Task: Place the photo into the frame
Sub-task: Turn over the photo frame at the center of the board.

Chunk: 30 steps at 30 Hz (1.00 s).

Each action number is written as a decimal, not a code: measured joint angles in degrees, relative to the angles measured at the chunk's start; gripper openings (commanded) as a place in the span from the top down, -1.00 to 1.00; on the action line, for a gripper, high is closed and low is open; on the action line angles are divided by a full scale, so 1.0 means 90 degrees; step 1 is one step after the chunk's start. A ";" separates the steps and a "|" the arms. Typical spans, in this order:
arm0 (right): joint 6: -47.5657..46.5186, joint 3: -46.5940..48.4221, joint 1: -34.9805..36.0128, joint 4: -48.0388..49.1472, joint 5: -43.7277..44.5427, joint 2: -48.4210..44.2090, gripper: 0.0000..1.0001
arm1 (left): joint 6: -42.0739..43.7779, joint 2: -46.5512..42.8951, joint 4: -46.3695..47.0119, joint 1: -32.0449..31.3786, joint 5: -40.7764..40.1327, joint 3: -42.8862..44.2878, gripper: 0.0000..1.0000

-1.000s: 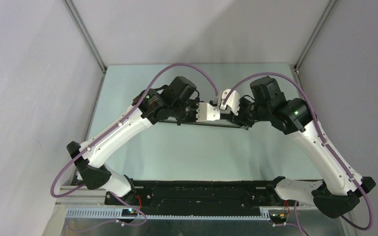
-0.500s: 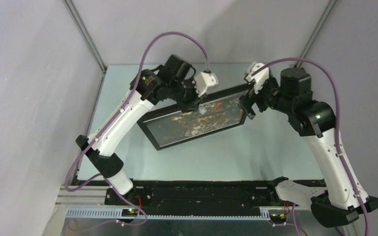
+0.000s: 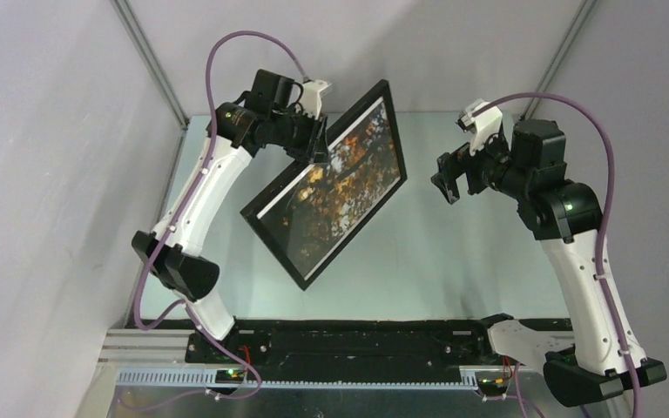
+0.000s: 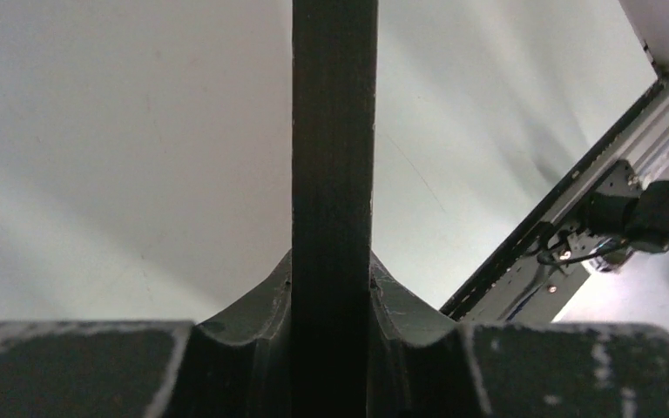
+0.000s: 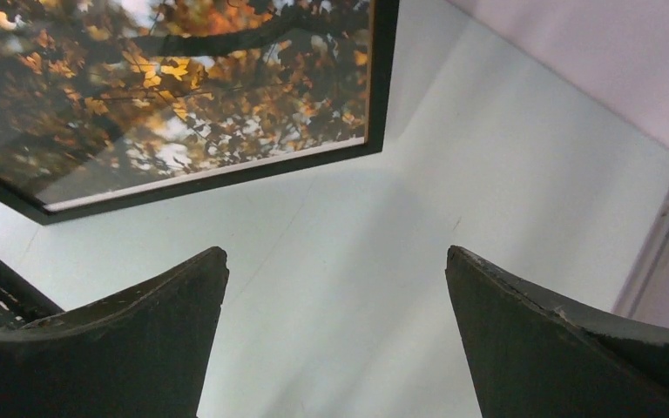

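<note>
While left tool clamps frame aloft, right tool gapes, raised.

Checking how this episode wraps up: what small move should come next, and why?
Probably the left gripper lowers the thin black rectangular frame flat onto the pale table. The glossy autumn-tree photo sits behind its pane, the frame hangs tilted, gripped on one edge, and the right gripper is open, clear of it.

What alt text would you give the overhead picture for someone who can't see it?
The left arm's tool grips a black frame by its edge, tilted over a pale table, with an autumn-tree photo showing inside. The right arm's tool hangs open beside it, touching nothing.
</note>
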 measured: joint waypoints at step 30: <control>0.1571 -0.1889 -0.1304 0.1523 -0.2072 0.1972 -0.98 | -0.3810 -0.1202 0.5435 0.2883 0.1914 -0.6309 0.83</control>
